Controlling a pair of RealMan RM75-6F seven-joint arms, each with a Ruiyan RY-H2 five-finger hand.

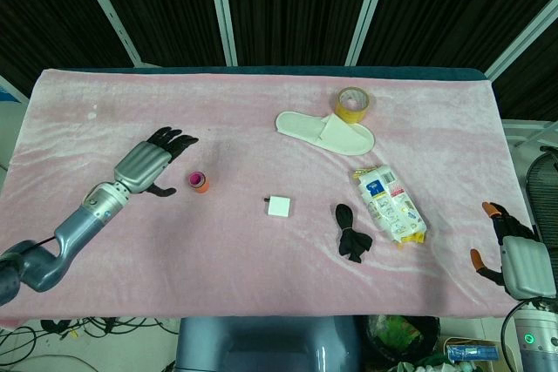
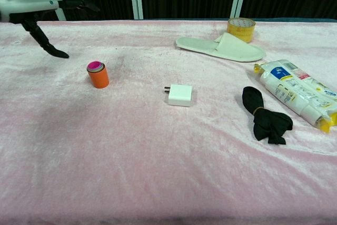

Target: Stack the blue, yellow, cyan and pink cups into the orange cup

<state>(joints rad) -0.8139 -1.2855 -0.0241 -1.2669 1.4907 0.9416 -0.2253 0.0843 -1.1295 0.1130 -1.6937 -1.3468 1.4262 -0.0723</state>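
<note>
The left hand hovers with fingers spread, just left of the orange cup, which holds the pink cup. Mid-worktop lies a charger. The right hand sits off the right front corner.

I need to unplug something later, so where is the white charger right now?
The white charger lies near the table's middle in the head view, between the orange cup on its left and the black strap on its right.

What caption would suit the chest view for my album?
Pink cup nested in the orange cup; left hand open, clear of the stack.
</note>
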